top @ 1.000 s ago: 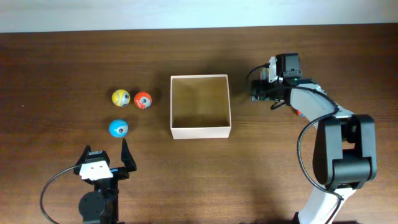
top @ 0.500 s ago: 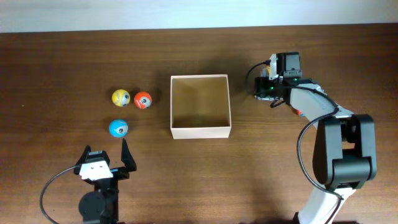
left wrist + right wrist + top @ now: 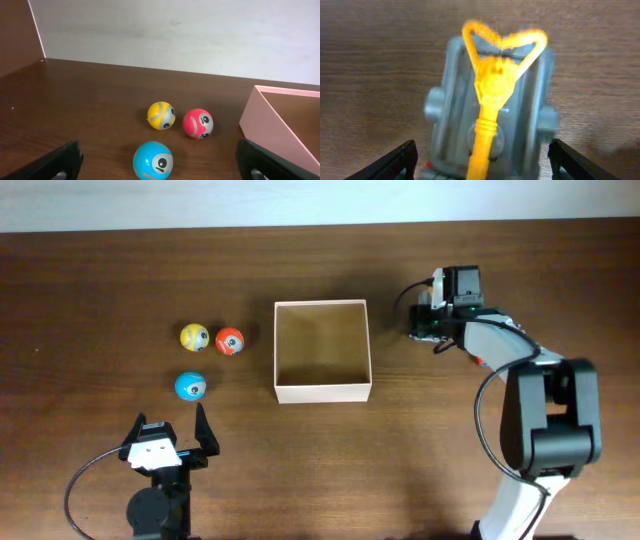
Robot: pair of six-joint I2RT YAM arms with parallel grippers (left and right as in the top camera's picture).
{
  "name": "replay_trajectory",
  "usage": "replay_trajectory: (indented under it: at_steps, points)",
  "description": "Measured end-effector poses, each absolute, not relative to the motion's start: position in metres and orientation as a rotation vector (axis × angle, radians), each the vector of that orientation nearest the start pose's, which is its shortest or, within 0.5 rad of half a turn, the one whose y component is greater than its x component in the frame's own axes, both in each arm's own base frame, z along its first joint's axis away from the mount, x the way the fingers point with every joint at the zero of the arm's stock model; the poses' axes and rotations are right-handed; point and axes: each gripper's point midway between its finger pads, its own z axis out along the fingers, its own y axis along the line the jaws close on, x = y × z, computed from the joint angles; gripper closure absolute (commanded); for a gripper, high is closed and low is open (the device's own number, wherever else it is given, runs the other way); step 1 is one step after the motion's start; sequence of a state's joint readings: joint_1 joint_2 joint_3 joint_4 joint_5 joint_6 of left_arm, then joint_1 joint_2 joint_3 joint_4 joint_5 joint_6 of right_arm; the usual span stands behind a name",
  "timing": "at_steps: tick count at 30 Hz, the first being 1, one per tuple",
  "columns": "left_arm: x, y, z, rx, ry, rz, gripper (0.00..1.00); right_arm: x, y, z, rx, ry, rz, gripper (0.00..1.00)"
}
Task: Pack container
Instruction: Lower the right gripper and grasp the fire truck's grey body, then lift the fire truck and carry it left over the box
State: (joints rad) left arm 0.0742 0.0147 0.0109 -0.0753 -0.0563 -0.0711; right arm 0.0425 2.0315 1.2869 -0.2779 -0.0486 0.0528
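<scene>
The container (image 3: 322,391) is a square cream-white box with a tan inside, open and holding nothing, at the table's middle; its wall shows at the right of the left wrist view (image 3: 272,125). Just right of it my right gripper (image 3: 422,325) points down. In the right wrist view it (image 3: 481,155) is still open around a grey toy vehicle (image 3: 460,100) with a yellow hook arm. The fingers are at its two sides. My left gripper (image 3: 170,423) stands open at the near left. A blue ball (image 3: 153,160) lies just ahead of its fingers.
A yellow ball (image 3: 194,337) and a red ball (image 3: 230,341) lie side by side left of the container, with the blue ball (image 3: 190,386) nearer the front. A white wall (image 3: 175,30) runs along the table's far edge.
My right gripper's jaws have narrowed partly around the grey toy vehicle and the wrist has shifted slightly. The left arm, the balls and the container have not moved.
</scene>
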Motion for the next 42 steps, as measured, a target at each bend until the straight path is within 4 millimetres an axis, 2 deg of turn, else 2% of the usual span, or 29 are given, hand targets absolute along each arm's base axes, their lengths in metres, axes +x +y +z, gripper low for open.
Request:
replay_trajectory:
  at_steps: [3, 6, 13, 27, 31, 37, 39, 42]
  points:
    - [0.245, 0.028, 0.157, -0.162, 1.642, 0.049, 0.01, 0.483, 0.029, 0.008, -0.004, 2.616, 0.097, 0.22]
    - [0.245, 0.028, 0.157, -0.162, 1.642, 0.048, 0.01, 0.484, 0.028, 0.007, -0.003, 2.616, 0.091, 0.23]
    - [0.245, 0.028, 0.157, -0.162, 1.642, 0.049, 0.01, 0.484, 0.028, 0.006, -0.001, 2.616, 0.089, 0.41]
    - [0.245, 0.028, 0.157, -0.162, 1.642, 0.048, 0.01, 0.479, 0.028, 0.010, 0.000, 2.667, 0.086, 0.45]
    - [0.245, 0.028, 0.157, -0.162, 1.642, 0.048, 0.01, 0.484, 0.028, 0.032, 0.001, 2.696, 0.085, 0.49]
    - [0.245, 0.028, 0.157, -0.162, 1.642, 0.049, 0.01, 0.498, 0.031, 0.098, -0.004, 2.706, 0.089, 0.50]
    - [0.245, 0.028, 0.157, -0.162, 1.642, 0.048, 0.01, 0.495, 0.034, 0.115, -0.017, 2.724, 0.107, 0.50]
    - [0.245, 0.028, 0.157, -0.162, 1.642, 0.048, 0.01, 0.488, 0.050, 0.139, -0.072, 2.744, 0.168, 0.50]
